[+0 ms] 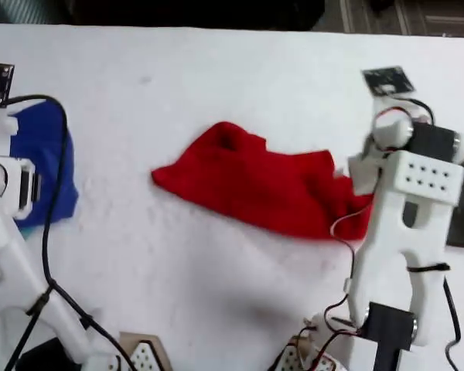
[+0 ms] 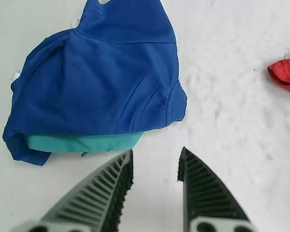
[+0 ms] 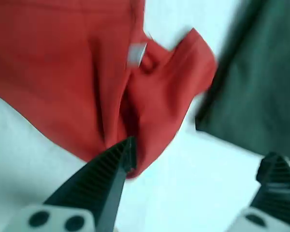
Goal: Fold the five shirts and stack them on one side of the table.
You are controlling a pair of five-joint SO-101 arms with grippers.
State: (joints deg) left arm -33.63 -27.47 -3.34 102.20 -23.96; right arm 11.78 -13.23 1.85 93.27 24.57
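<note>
Right gripper [image 3: 200, 150], spread wide, at crumpled red shirt's [image 1: 263, 185] edge

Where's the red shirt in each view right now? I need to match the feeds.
High view: red shirt, mid-table.
Left wrist view: a corner at the frame edge, apart from the blue shirt.
Right wrist view: shirt before the right gripper, beside a dark shirt.
Shared landmark: white table.

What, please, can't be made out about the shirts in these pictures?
Teal shirt: left wrist view, mostly under the blue shirt; its fold is hidden.
Dark shirt: right wrist view, blurred and cut off by the edge.
Red shirt: high view, one end hidden behind the right arm.
</note>
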